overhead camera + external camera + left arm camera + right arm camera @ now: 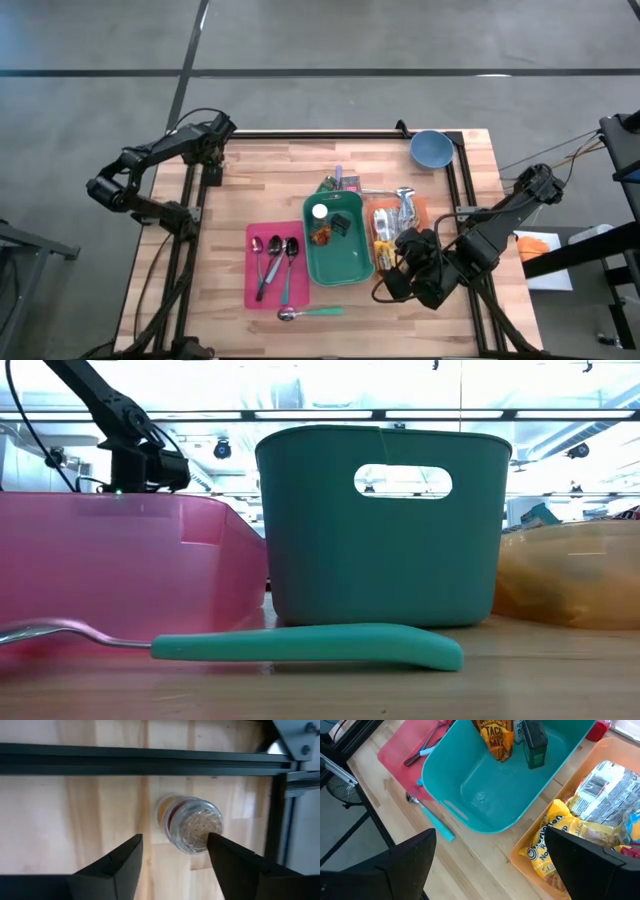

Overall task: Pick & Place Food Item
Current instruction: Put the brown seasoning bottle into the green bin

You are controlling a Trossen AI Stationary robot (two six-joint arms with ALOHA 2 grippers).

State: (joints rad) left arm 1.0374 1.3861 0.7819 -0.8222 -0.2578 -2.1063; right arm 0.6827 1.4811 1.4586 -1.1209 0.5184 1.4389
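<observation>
A small clear spice jar [190,826] with pale grains and a red and yellow label stands on the wood by the table's far left corner, seen from above. My left gripper [174,837] points down over it, open, one finger on each side. That gripper [213,163] covers the jar in the high view. My right gripper [405,268] hangs open over the near right, above a teal bin [485,795] and an orange tray [530,852] of snack packets. It holds nothing. My left gripper comes at the jar from above, pointing down. One finger [220,847] stands right against the jar's side [206,834]; whether it touches, I cannot tell. The other finger [131,851] is clearly apart from the jar.
The teal bin [352,262] holds a taco mix packet [495,737] and a dark packet [534,742]. A pink tray [255,290] with spoons lies left of it, a teal-handled spoon [312,313] in front. A blue bowl [432,148] stands far right. A black frame rail [150,762] runs beside the jar.
</observation>
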